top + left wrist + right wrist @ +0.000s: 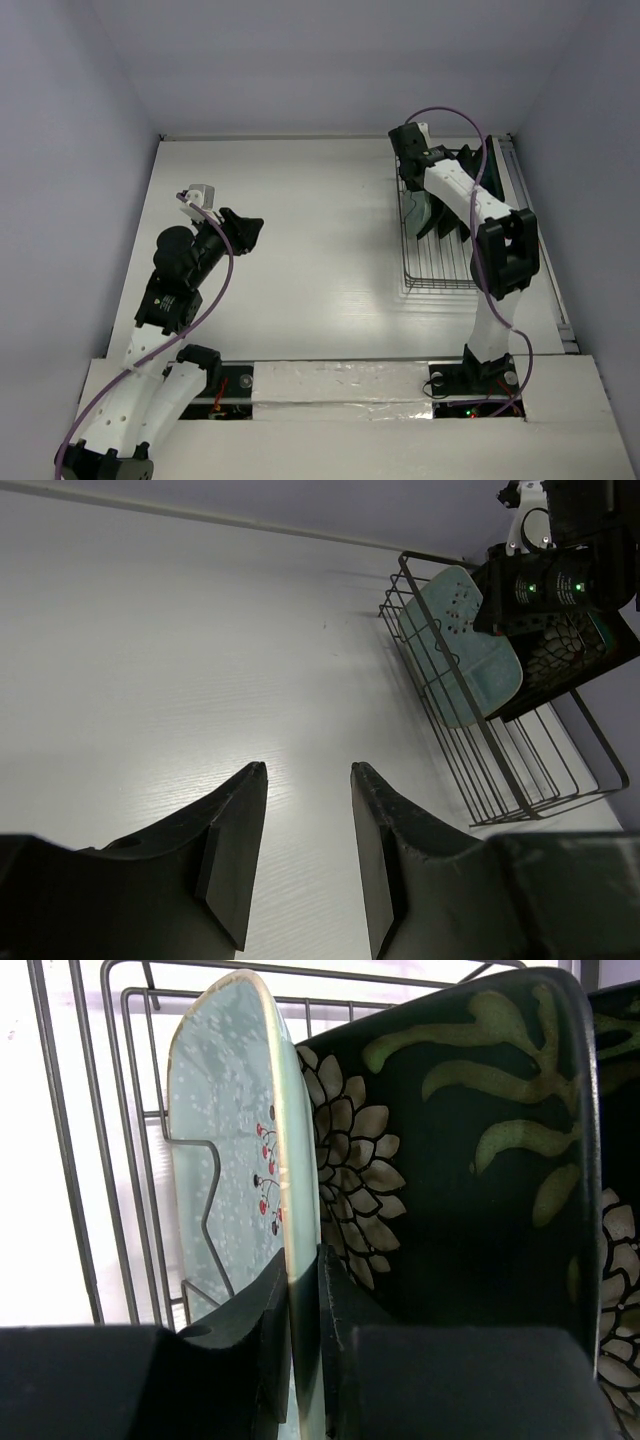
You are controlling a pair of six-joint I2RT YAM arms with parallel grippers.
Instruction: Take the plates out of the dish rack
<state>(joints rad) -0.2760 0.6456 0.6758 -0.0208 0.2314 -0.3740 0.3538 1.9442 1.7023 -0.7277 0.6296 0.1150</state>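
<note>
At the far right of the table (300, 250), the dish rack (440, 268) is seen with the plates stood on edge between its prongs, and the right arm is reached over it from above. The rim of the pale green plate (225, 1140) is straddled by the right claw (303, 1260), whose 2 fingers are pressed against the plate's 2 faces. The plate is therefore judged to be pinched, though not yet lifted, since it is shown inside the rack in the left wrist view. Just beside it a black plate (450, 1160) with pale flowers is stood, and the edge of 1 more dark flowered plate is shown at the right border of the right wrist view. A 4th plate cannot be made out with certainty. The left claw (308, 770) is held above the left part of the table, well apart from the rack, with its fingers spread and nothing between them. No plate is seen lying outside the rack, so the unloading is judged to be at its first step: 1 plate gripped, none set down, all to be carried out. No brand, label or readable writing is shown anywhere; only 2 small green lights (530, 586) are seen on the right arm.
</note>
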